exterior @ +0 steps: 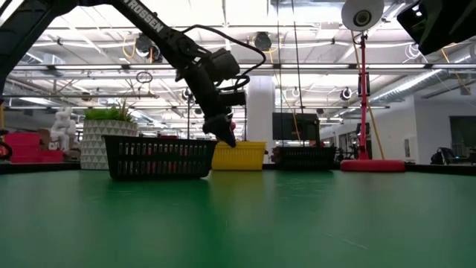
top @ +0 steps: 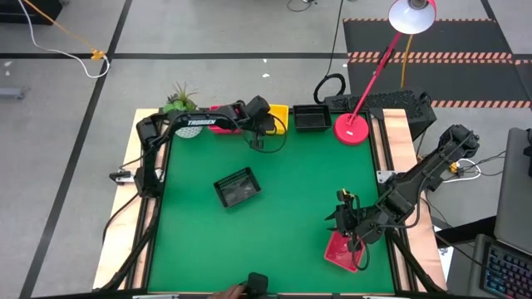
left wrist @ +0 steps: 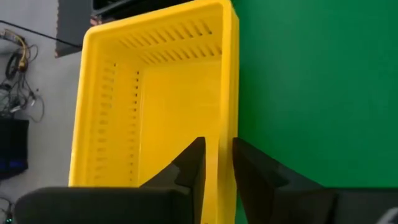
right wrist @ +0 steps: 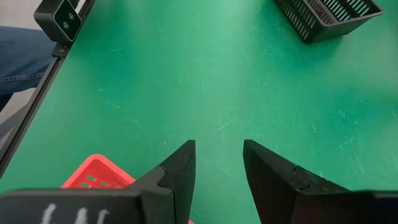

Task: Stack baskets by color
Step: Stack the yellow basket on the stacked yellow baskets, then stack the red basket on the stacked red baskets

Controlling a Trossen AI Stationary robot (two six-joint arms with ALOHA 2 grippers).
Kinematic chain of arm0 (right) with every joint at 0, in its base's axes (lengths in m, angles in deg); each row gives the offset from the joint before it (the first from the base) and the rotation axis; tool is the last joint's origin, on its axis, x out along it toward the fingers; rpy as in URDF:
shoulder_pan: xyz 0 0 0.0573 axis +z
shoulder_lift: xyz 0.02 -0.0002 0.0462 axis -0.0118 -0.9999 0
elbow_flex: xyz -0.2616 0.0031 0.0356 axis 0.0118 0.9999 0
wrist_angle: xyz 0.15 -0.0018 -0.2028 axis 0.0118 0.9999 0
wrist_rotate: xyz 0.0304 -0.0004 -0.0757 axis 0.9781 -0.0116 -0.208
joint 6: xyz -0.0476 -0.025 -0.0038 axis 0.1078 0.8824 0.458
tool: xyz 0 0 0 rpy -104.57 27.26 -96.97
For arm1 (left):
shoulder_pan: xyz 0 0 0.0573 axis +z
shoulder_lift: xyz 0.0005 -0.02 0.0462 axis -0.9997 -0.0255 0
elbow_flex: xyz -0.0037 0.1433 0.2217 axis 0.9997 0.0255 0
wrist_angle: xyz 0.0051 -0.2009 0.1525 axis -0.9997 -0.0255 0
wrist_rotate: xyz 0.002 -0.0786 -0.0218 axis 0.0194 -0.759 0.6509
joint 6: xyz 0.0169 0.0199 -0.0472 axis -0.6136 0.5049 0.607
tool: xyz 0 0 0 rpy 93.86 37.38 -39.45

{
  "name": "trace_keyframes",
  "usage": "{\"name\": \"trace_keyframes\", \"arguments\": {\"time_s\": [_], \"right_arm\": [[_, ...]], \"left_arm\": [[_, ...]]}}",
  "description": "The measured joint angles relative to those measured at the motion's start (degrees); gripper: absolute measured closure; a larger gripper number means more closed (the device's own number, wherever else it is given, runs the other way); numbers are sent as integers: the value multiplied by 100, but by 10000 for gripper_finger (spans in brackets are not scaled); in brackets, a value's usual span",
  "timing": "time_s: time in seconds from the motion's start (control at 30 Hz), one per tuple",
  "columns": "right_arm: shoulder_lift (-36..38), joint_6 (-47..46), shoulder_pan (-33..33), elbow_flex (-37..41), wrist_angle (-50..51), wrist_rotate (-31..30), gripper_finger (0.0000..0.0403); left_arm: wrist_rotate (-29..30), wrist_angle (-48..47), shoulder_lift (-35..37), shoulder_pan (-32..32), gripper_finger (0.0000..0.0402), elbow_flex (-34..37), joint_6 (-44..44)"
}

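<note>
A yellow basket (top: pixel 281 116) (left wrist: pixel 161 106) (exterior: pixel 239 156) sits at the table's far edge, between a red basket (top: pixel 219 126) and a black basket (top: pixel 312 118). My left gripper (top: pixel 271 124) (left wrist: pixel 217 152) (exterior: pixel 227 138) is part open around the yellow basket's side wall. A second black basket (top: pixel 237 187) (exterior: pixel 160 156) rests on its bottom mid-table. My right gripper (top: pixel 344 221) (right wrist: pixel 219 155) hovers open near the front right, just above another red basket (top: pixel 342 253) (right wrist: pixel 99 174), with only green table between its fingers. My left gripper has the yellow basket's long side wall (left wrist: pixel 225 134) between its fingers, one finger inside the basket and one outside. The fingers slant down at the rim, across the wall. The basket's bottom looks to rest on the table in the low view.
A red lamp base (top: pixel 353 127) (exterior: pixel 372 165) stands right of the far black basket. A potted plant (top: pixel 179 104) is at the far left corner. A camera block (right wrist: pixel 59 18) sits at the near edge, with a person's leg (right wrist: pixel 18 56) beyond it.
</note>
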Motion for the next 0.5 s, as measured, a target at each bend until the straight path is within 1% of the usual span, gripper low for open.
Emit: {"name": "trace_keyframes", "arguments": {"time_s": [0.27,0.33,0.5], "right_arm": [[0,7,0,0,0,0,275],[0,7,0,0,0,0,275],[0,2,0,0,0,0,275]], "left_arm": [[5,43,0,21,312,0,223],[7,35,0,-6,296,0,309],[228,-77,0,-107,229,-42,571]]}}
